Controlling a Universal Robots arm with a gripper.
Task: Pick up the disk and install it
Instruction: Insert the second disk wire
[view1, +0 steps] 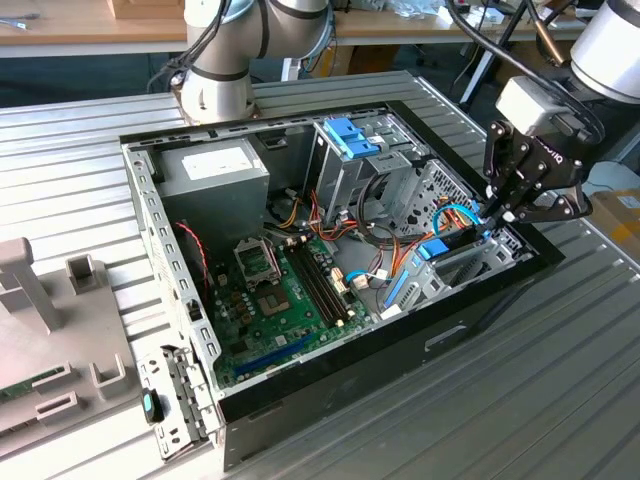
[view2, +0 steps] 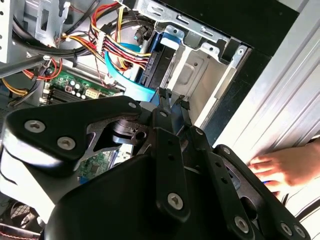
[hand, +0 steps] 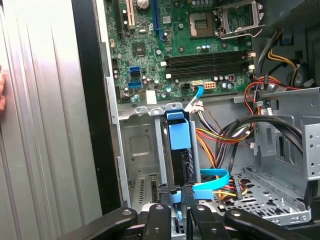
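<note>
The disk (hand: 179, 142) stands on edge in a narrow metal bay slot at the corner of the open computer case (view1: 150, 220), its light-blue carrier rail facing up. In the exterior view the disk (view1: 438, 247) sits at the case's right end, under my gripper (view1: 490, 213). In the first wrist view my gripper (hand: 176, 194) has its two fingers slightly apart at the blue end of the rail. The second wrist view shows the gripper (view2: 172, 98) with its fingertips close together over the disk (view2: 154, 67) in the bay.
A motherboard (view1: 280, 290) fills the case floor, and bundled cables (hand: 225, 135) and a blue ribbon cable (hand: 212, 180) lie beside the bay. A power supply (view1: 215, 165) and a drive cage with a blue latch (view1: 352, 138) stand at the back. A person's hand (view2: 285, 167) rests on the ribbed table.
</note>
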